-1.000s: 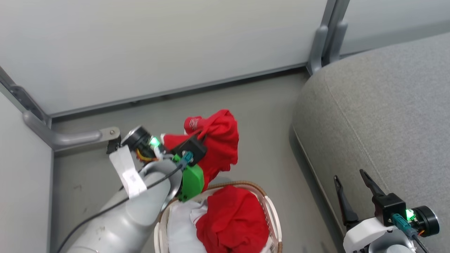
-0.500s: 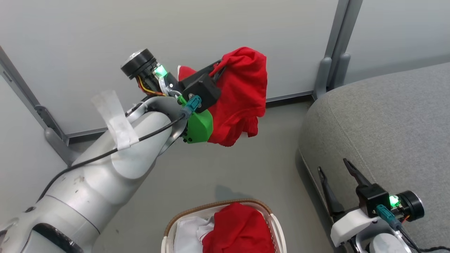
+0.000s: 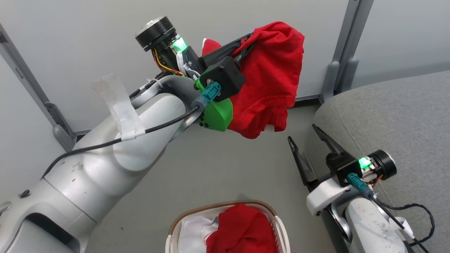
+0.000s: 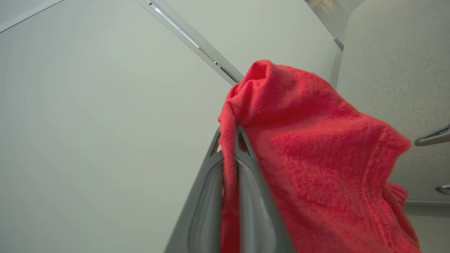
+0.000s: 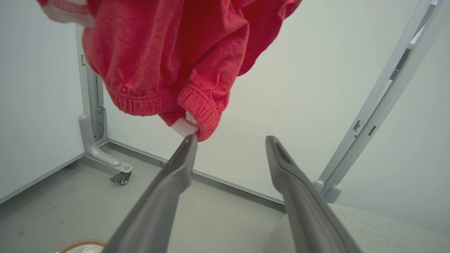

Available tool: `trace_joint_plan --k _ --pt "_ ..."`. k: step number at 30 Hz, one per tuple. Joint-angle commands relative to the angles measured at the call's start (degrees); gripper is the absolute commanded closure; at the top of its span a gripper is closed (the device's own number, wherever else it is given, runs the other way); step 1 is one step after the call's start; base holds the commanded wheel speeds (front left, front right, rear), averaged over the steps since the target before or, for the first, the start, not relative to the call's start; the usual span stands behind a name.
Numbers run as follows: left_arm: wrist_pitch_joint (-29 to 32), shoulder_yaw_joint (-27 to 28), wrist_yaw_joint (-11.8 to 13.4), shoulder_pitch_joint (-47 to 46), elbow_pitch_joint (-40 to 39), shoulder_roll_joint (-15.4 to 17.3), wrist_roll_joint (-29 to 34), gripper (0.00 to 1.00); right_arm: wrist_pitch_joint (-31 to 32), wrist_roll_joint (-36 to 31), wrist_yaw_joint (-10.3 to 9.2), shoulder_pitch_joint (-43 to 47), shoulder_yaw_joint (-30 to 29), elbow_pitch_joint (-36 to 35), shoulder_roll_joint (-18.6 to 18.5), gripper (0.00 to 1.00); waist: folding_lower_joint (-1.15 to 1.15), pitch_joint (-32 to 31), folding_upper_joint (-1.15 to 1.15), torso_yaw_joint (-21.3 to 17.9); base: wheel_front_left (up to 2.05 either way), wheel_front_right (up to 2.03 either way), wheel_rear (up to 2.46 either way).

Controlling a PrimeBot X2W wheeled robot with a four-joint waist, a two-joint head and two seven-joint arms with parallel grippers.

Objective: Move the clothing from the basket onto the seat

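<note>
1. The left gripper [image 3: 246, 41] is raised in front of the wall panel [image 3: 88, 42]. Its fingers are pressed together on a fold of a red garment [image 3: 270, 70].
2. The garment is hung from the fingers well above the floor [image 3: 211, 168]. It is apart from the basket [image 3: 225, 205] and from the seat [image 3: 386, 112].
3. The garment's ribbed lower hem, edged with white trim, is seen near the tips of the right gripper [image 3: 302, 133]. Contact between them cannot be determined.
4. The right gripper's fingers are spread wide, and nothing is held between them. The gripper is positioned at the rounded front edge of the seat, with its fingers pointed toward the wall panel.
5. The basket is placed on the floor and is cut off by the lower edge of the head view. A second red garment [image 3: 242, 228] is seen inside it, beside a white liner [image 3: 193, 228].
6. Open floor is seen between the basket's brown rim and the wall panel. A narrower strip is seen between the basket and the seat's edge.
7. A grey post [image 3: 342, 52] is located at the seat's far corner, just beside the hanging garment in the head view.
</note>
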Motion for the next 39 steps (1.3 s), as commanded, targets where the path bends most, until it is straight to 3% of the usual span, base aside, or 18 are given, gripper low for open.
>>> trace_joint_plan --k 1,10,17,18,22,37,38,39 --pt "0.25 -0.22 0.15 -0.57 -0.7 0.07 -0.44 1.0 -0.28 -0.75 -0.06 -1.46 0.84 1.23 -0.21 0.0 0.0 0.02 0.0 0.41 0.0 0.0 0.0" --pt "1.31 -1.78 0.15 0.55 -4.58 -0.03 -1.05 1.0 -0.28 -2.51 -0.06 -7.83 3.39 10.07 -0.21 0.0 0.0 0.17 0.0 1.99 0.0 0.0 0.0" --pt "1.89 -2.75 0.15 1.72 -6.25 0.52 -1.86 1.0 -0.28 -2.2 -0.06 -11.77 6.11 11.61 -0.66 0.0 0.0 0.5 0.0 2.39 0.0 0.0 0.0" --pt "1.91 -2.76 0.18 1.88 -6.32 0.63 -1.97 1.0 -0.28 -2.03 -0.06 -12.23 6.62 11.23 -0.8 0.51 0.0 0.54 0.0 2.36 0.0 0.0 0.0" --pt "1.61 -2.84 0.54 3.23 -5.78 0.9 -2.77 1.0 -0.28 -1.21 -0.06 -13.09 8.12 9.83 -1.48 1.0 0.0 0.63 0.0 2.25 0.0 0.0 0.0" --pt "-0.51 -1.0 3.12 12.65 -0.47 2.96 -9.26 1.0 -0.28 -0.45 -0.06 -10.55 7.77 6.0 -3.15 1.0 0.0 0.53 0.0 0.97 0.0 0.0 0.0" --pt "-0.97 -0.83 3.44 13.47 0.02 2.81 -9.6 0.9 -0.28 -0.44 -0.06 -10.47 7.47 5.68 -3.12 1.0 0.0 0.51 0.0 0.92 0.0 0.0 0.0" --pt "-1.52 -0.62 3.9 14.15 0.44 2.69 -9.9 0.7 -0.28 -0.42 -0.06 -10.41 7.18 5.43 -3.09 1.0 0.0 0.49 0.0 0.88 0.0 0.0 0.0"
